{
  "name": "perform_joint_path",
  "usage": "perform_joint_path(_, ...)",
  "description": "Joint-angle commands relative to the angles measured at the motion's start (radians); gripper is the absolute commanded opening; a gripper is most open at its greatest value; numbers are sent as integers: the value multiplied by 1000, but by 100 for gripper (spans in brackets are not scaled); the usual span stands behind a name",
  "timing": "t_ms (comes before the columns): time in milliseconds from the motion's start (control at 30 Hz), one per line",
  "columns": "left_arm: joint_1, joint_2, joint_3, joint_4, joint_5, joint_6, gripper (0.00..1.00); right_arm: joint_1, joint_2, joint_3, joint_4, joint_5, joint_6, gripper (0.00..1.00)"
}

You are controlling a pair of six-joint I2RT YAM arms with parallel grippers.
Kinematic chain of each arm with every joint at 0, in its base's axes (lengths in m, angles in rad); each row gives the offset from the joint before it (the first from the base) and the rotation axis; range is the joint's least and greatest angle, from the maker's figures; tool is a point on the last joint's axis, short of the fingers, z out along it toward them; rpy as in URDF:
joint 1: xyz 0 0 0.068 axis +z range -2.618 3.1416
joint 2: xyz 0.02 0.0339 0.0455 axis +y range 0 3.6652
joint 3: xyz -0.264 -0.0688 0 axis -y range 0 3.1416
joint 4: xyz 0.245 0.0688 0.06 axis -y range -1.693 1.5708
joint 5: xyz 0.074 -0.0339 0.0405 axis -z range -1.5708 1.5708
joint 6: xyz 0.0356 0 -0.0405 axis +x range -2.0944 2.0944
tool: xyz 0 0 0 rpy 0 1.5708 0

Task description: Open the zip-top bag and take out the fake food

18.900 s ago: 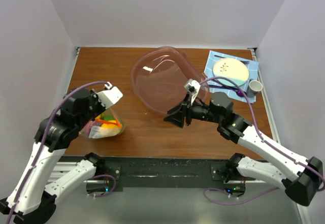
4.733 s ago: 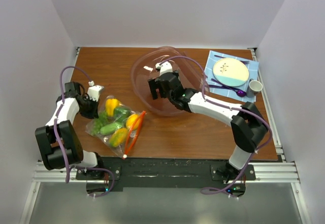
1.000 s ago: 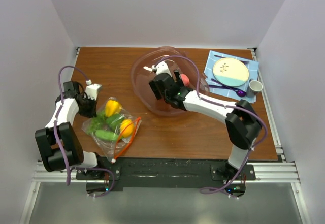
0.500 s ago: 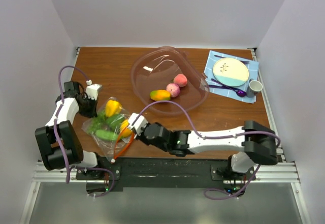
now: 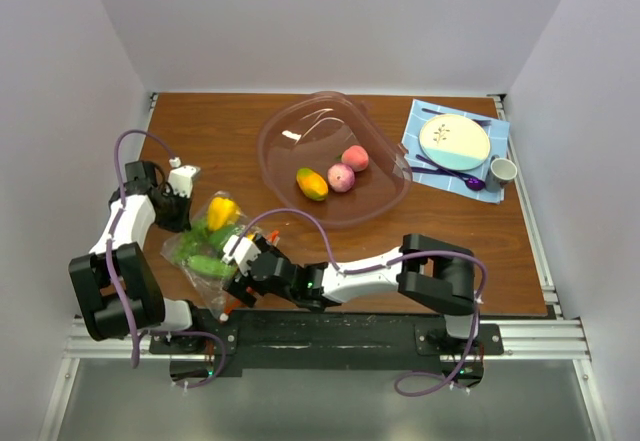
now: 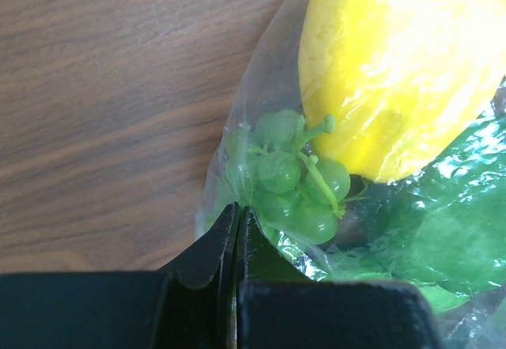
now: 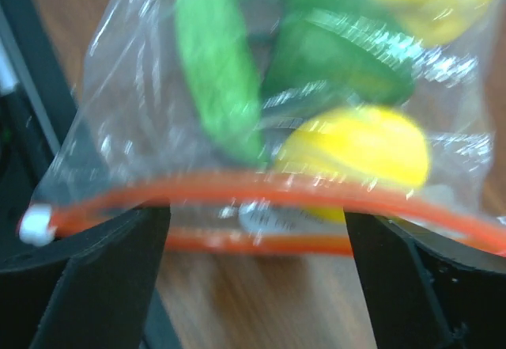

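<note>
Clear crinkly bag, orange-zipped, holding yellow and green food, lay near-left on the brown bench. The left end effector pinched its edge. The right end effector gaped wide at its mouth. Pale walls stood around.

The table is brown wood with visible grain and a low satin sheen. The zip-top bag is thin clear plastic film, crinkled and glossy; its zip strip is smooth orange-red plastic. The fake food, e.g. the yellow pepper and 1 bunch of grapes, is smooth moulded plastic. The bowl is glossy pink-tinted clear plastic. The left gripper is matt black.
</note>
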Motion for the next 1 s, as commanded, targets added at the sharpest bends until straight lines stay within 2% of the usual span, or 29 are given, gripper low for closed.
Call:
perform_joint_path(0, 11, -30, -20, 9, 15, 18, 0, -5, 16, 83, 93, 140, -26, 99)
perform_joint_path(200, 11, -25, -23, 8, 23, 32, 0, -16, 78, 153, 49, 263, -74, 99)
perform_joint_path(500, 10, -25, -28, 8, 21, 51, 0, -92, 177, 213, -37, 219, -23, 99)
perform_joint_path(600, 11, -27, -28, 8, 20, 55, 0, -103, 187, 180, -39, 190, 4, 98)
perform_joint_path(667, 11, -25, -29, 14, 15, 58, 0, -105, 179, 154, -11, 171, 20, 94)
perform_joint_path(767, 11, -17, -26, 14, 15, 55, 0, -103, 142, 106, 15, 146, 43, 79)
perform_joint_path(900, 11, -14, -21, 16, 11, 55, 0, -103, 21, -25, 101, 113, 47, 58)
perform_joint_path(967, 10, -11, -18, 17, 9, 54, 0, -100, -71, -58, 92, 91, 46, 52)
